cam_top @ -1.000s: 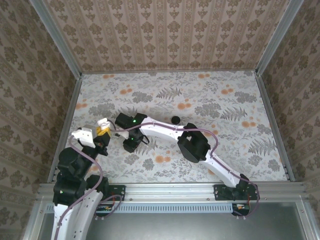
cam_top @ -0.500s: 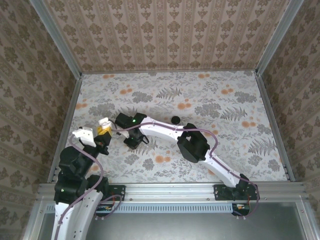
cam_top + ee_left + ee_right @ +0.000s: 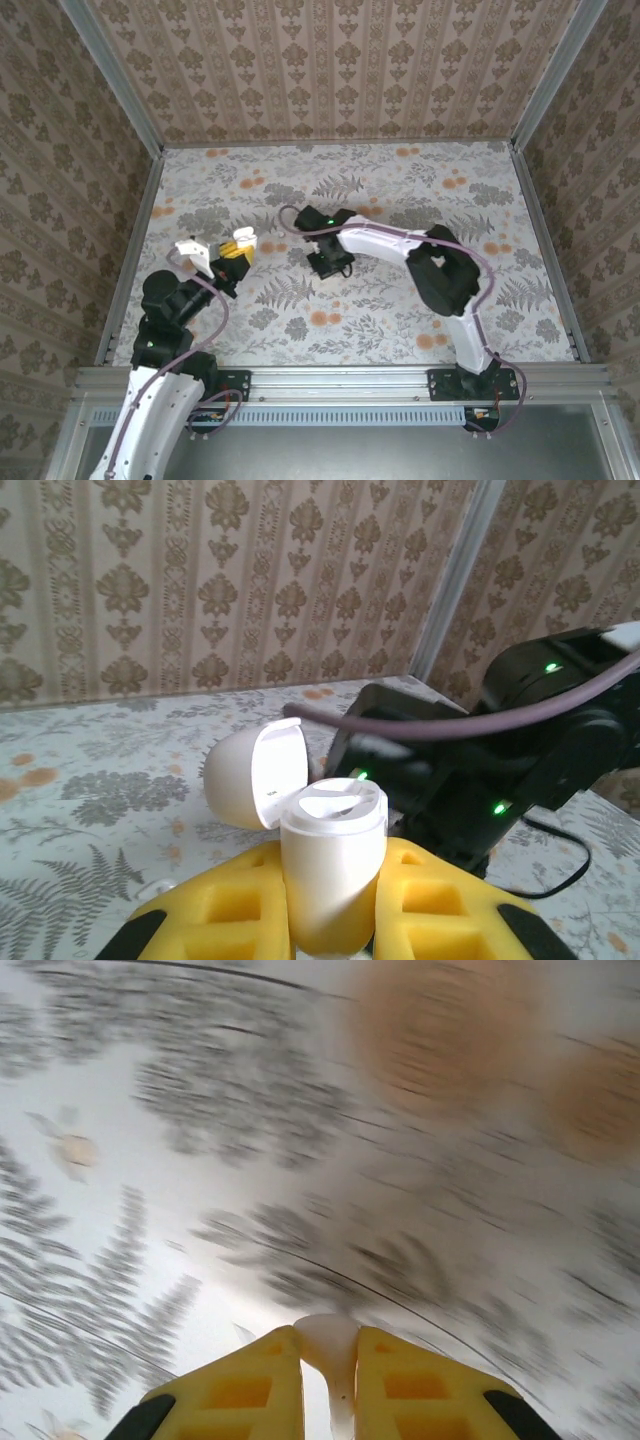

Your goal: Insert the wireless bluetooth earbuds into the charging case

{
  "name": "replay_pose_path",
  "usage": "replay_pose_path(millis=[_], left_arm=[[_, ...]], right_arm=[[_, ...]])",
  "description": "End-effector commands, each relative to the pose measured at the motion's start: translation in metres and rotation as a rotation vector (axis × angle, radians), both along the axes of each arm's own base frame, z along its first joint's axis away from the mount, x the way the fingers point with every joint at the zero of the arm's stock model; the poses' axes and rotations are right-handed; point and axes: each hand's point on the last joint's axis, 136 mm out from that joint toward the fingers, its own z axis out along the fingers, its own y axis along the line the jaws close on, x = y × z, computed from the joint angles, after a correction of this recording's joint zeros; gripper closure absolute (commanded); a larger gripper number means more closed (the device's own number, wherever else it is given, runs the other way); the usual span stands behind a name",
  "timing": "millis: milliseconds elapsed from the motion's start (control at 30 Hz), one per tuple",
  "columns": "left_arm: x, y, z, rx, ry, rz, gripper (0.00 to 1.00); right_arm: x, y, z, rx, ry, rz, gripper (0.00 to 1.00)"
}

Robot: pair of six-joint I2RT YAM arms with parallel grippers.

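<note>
Right gripper (image 3: 328,1348) pinches a white earbud (image 3: 325,1332) at its very fingertips, so it may slip out. Left gripper (image 3: 335,885) clamps the open charging case (image 3: 330,830); any misalignment would jam the earbud.

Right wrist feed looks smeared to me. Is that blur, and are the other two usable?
Right wrist: yes, motion blur smears the table pattern, though the fingers and the white piece between them are sharp. Left wrist: crisp on the open charging case, evenly lit. Top external: sharp, soft light, no glare.

Laboratory robot cell: floral-printed worktop (image 3: 520,300) enclosed by wallpaper-patterned panels (image 3: 340,70) in aluminium framing (image 3: 553,72), two robot arms (image 3: 385,240) bolted to the front rail (image 3: 340,378).
</note>
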Motion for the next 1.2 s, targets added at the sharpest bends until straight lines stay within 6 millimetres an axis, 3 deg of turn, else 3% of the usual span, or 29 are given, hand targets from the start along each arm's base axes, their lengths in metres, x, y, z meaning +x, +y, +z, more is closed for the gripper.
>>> replay_pose_path(millis=[0,167,333,500,667,1000,1167], left_arm=[[-0.003,-0.017,0.024,-0.059,-0.077,-0.098,1.00],[0.005,-0.041,0.014,-0.039,-0.045,-0.149,1.00],[0.005,-0.074,0.000,0.013,-0.015,-0.232,1.00],[0.009,-0.103,-0.008,0.031,0.005,-0.294,1.00],[0.012,-0.122,-0.014,0.051,0.010,-0.326,1.00],[0.018,-0.128,-0.023,0.075,0.026,-0.317,1.00],[0.020,-0.129,-0.028,0.082,0.037,-0.315,1.00]], right_arm=[[0.010,-0.018,0.020,0.065,-0.084,-0.135,0.85],[-0.004,-0.073,-0.001,-0.008,-0.027,-0.262,0.85],[-0.011,-0.100,-0.017,-0.029,0.022,-0.364,0.84],[-0.011,-0.107,-0.023,-0.014,0.038,-0.407,0.82],[-0.011,-0.106,-0.015,0.016,0.053,-0.421,0.66],[-0.008,-0.109,0.035,0.123,0.073,-0.411,0.56],[-0.011,-0.114,0.035,0.091,0.114,-0.482,0.53]])
